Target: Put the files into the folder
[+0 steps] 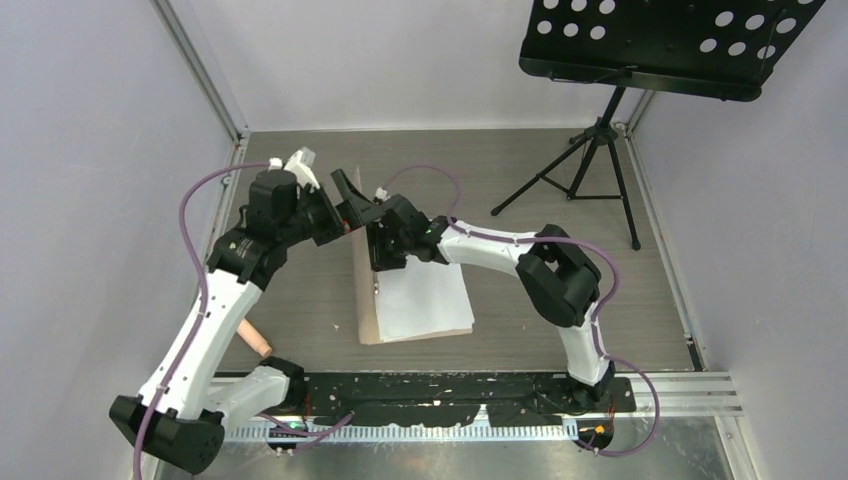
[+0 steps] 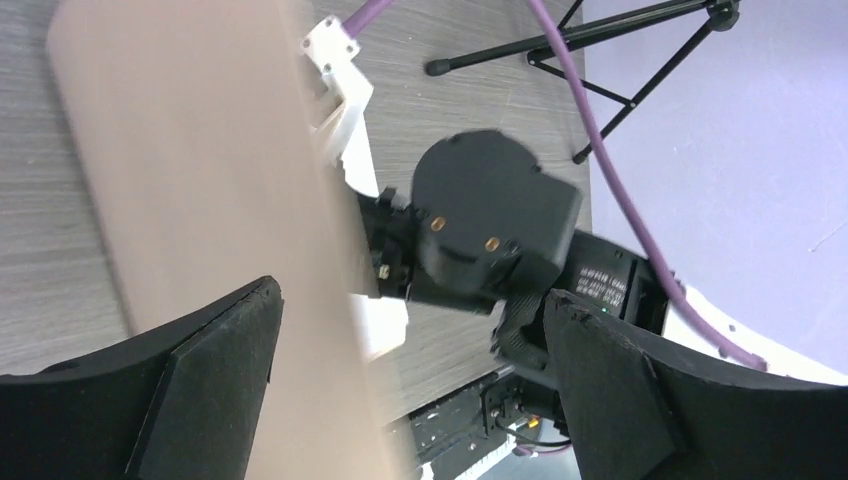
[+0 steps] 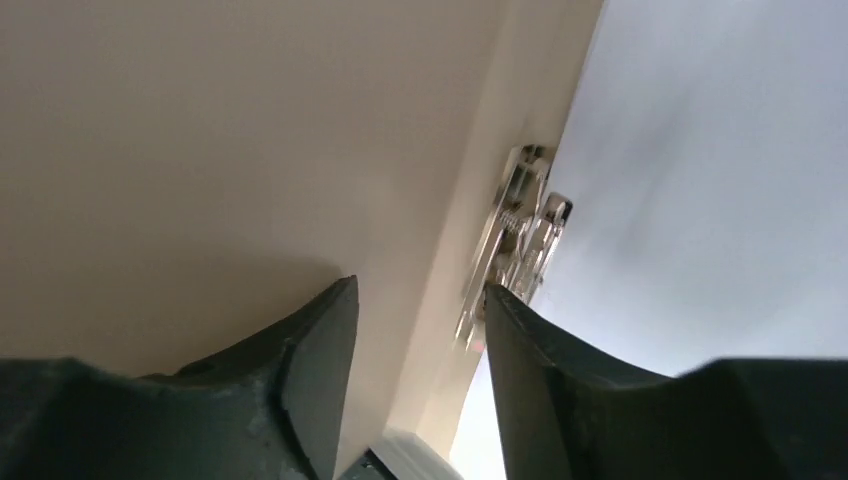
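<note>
Wide grey table [image 1: 560,300] under me, black music stand [image 1: 660,40] off at the far right. In the middle lies the folder [image 1: 366,300], open. Its left leaf is tipped up nearly on edge and its right leaf is flat on the table. The files [image 1: 428,300] sit white on that flat leaf, just right of the crease. My left gripper [image 2: 410,295] is spread as wide as it goes, and the raised leaf passes through the gap close to one finger, not pinched. My right gripper [image 3: 420,290] is parted too, holding nothing, nose down at the crease. There's a small metal clip [image 3: 520,225] right there between tan card and white paper.
</note>
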`<act>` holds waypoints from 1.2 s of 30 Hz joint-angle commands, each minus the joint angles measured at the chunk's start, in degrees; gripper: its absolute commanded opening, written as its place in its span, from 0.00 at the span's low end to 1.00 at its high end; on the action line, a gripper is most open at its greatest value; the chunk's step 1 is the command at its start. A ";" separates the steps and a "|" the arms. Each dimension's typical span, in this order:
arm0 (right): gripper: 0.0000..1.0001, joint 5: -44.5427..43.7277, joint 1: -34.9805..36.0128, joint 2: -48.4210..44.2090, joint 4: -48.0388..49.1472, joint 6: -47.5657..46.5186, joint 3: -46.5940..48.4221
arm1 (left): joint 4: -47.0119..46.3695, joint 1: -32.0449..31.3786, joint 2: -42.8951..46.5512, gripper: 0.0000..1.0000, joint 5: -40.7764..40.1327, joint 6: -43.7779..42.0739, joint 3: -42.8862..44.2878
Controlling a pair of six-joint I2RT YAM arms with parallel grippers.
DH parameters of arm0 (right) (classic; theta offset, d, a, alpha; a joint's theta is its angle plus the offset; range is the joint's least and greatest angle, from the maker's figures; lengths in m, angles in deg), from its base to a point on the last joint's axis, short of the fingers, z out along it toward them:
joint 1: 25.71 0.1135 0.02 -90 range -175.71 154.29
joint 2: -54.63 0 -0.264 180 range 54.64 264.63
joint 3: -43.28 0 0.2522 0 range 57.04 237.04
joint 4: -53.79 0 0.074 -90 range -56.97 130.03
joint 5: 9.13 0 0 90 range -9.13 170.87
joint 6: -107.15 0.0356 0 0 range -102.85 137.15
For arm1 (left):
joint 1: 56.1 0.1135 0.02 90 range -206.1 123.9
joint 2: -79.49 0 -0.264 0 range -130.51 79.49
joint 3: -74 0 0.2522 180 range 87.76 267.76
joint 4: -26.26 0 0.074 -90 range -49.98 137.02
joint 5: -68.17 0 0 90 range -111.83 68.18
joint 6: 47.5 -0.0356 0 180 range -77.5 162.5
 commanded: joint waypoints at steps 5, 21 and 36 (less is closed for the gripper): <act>0.69 -1.58 -3.62 -8.56 9.12 8.10 -8.43 | -5.48 -5.72 -7.06 1.00 -8.10 -0.90 3.48; 0.76 -22.13 -13.65 -47.93 -3.21 3.45 -35.30 | -37.19 -13.29 -20.58 1.00 -2.63 10.67 -14.50; 0.85 -23.76 -13.64 -50.86 -6.95 -0.12 -34.95 | -30.00 -13.47 -36.12 1.00 -2.15 0.83 -8.77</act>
